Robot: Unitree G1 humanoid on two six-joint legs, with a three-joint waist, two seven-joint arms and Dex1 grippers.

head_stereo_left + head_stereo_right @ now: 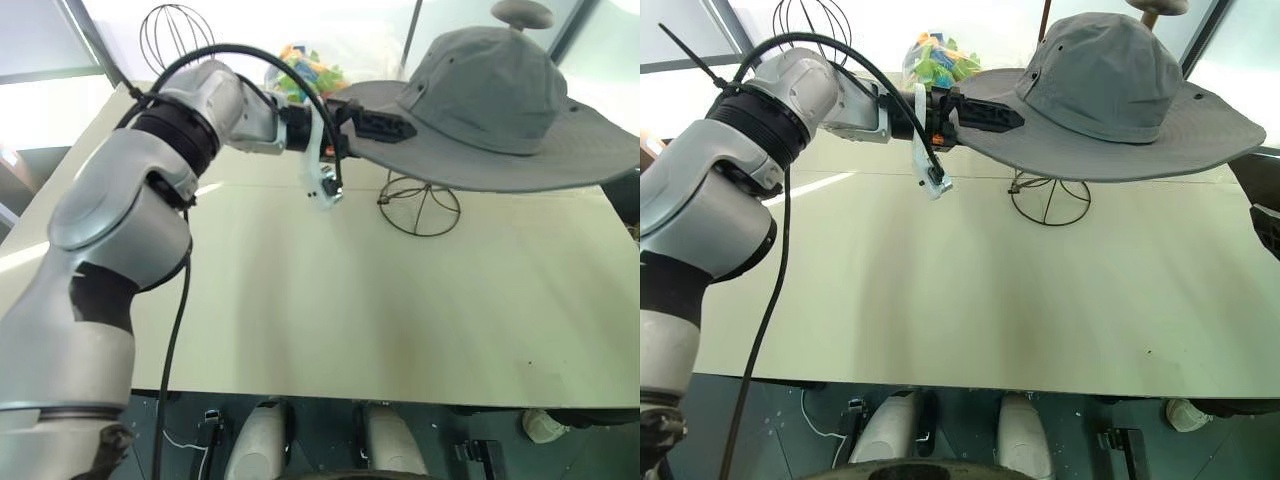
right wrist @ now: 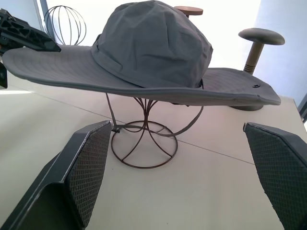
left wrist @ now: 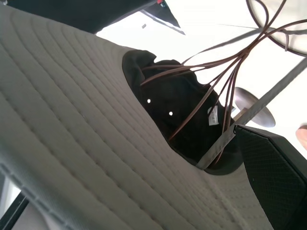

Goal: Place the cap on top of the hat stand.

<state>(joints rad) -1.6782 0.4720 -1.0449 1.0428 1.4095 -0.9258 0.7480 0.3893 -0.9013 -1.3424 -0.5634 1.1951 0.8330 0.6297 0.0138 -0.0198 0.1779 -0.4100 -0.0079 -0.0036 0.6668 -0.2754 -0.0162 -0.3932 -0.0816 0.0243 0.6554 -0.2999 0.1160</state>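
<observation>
Pale tabletop [image 1: 330,320] fills the lower frame. At upper right, the grey sun hat [image 1: 500,95] sits atop the black wire hat stand [image 2: 144,139]. Its brim edge lies between the spread fingers of the left gripper [image 1: 385,125]. The right gripper [image 2: 182,177] stands open, holding nothing.

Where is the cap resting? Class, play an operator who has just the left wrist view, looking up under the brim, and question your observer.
Observer: The cap sits on the hat stand, with its crown over the wire head.
Operator: Is the stand upright?
Observer: Yes, its round base lies flat on the table.
Operator: And the right gripper?
Observer: The right gripper is open and empty, facing the stand without touching it.
</observation>
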